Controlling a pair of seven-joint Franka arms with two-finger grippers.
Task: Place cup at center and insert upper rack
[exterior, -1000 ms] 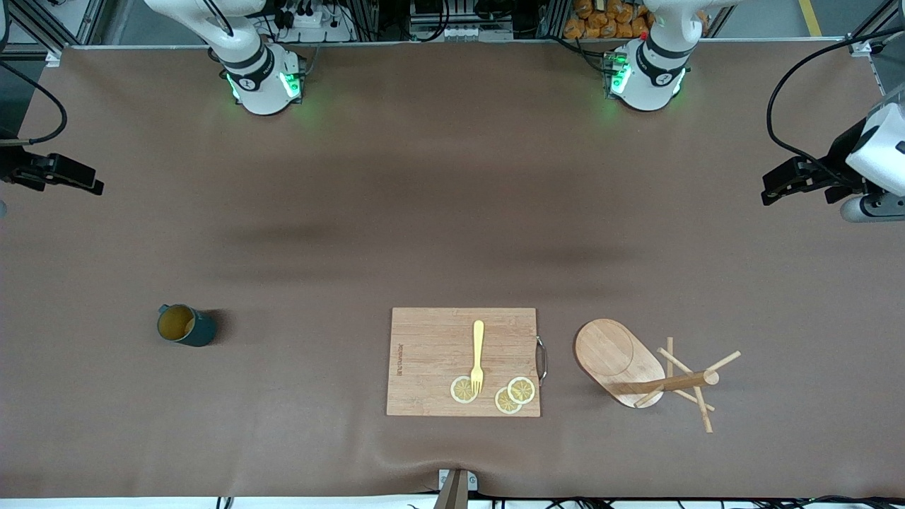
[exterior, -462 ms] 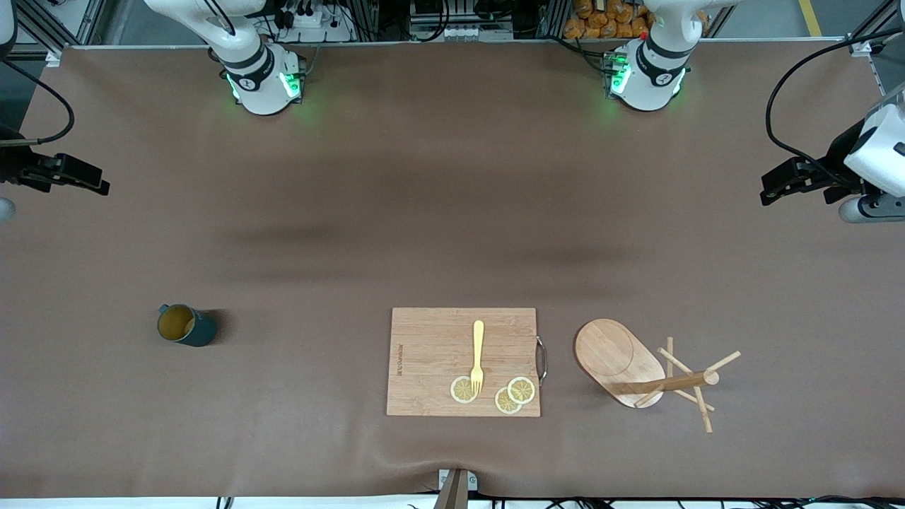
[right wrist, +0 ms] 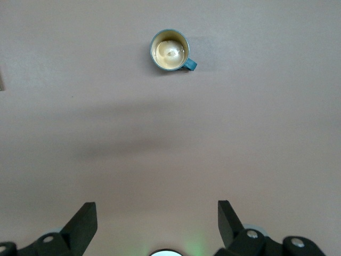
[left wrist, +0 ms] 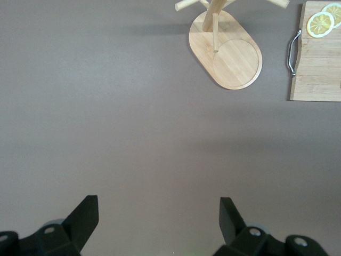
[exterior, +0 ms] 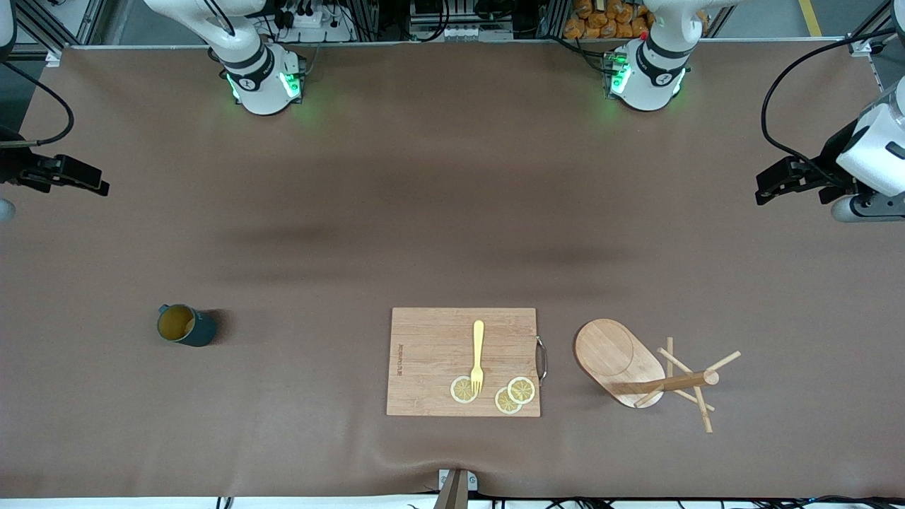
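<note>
The cup (exterior: 185,326), dark teal with an ochre inside, stands upright on the mat toward the right arm's end of the table; the right wrist view shows it from above (right wrist: 169,50). The upper rack (exterior: 619,360), a light wooden mug tree with an oval base, a post and crossing pegs, stands toward the left arm's end (left wrist: 229,53). My left gripper (exterior: 767,187) hangs open and empty over bare mat at its end of the table (left wrist: 158,205). My right gripper (exterior: 99,185) also hangs open and empty over bare mat at the other end (right wrist: 157,210).
A rectangular wooden cutting board (exterior: 431,346) with a metal handle lies between cup and rack, close beside the rack's base. On it are a yellow fork (exterior: 478,353) and lemon slices (exterior: 515,394). The board's handle edge shows in the left wrist view (left wrist: 319,69).
Both grippers have drifted slightly inward over the table ends, still open. The cup, rack and board have not moved.
</note>
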